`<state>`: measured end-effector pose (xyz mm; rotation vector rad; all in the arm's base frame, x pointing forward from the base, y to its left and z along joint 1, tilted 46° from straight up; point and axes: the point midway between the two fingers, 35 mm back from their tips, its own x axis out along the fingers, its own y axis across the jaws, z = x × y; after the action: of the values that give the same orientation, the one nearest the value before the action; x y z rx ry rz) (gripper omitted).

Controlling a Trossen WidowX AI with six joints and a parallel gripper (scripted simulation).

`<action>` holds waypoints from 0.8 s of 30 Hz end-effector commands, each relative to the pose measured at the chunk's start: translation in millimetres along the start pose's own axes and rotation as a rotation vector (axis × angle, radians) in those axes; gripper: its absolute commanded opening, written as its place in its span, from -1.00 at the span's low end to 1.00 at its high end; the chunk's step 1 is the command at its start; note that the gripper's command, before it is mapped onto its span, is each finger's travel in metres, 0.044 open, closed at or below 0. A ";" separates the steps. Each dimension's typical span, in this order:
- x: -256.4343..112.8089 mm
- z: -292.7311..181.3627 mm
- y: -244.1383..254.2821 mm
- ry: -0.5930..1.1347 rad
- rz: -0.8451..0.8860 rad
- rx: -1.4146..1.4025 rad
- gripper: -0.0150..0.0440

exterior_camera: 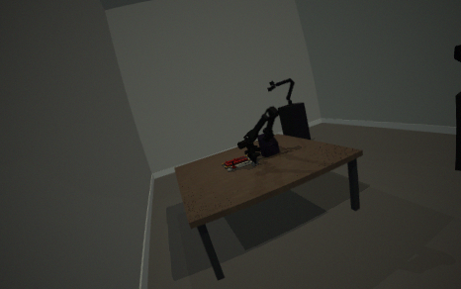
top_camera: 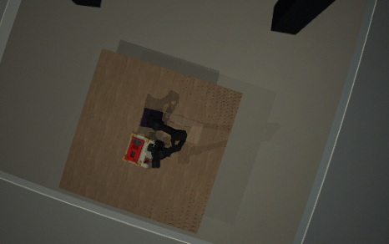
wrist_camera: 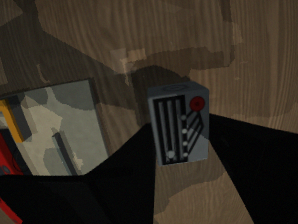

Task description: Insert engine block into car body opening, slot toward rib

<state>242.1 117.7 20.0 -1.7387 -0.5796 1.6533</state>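
Note:
The engine block, a small grey box with dark slots and a red round cap on its face, stands between the fingers of my gripper, which is shut on it. Whether the block touches the table cannot be told. The red car body lies on a pale base plate, to the left of the block in the wrist view. A thin grey bar stands on the plate. The opening cannot be made out; my left finger and the arm hide part of the plate.
The wooden table carries the arm's dark base near the plate. Yellow corner pieces stand on the plate beside the red body. Another dark arm on a stand shows behind the table.

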 end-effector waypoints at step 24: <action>-16.7 -4.6 3.3 0.008 0.011 0.901 -0.49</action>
<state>243.1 105.4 27.2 -1.1417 0.1079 1.5786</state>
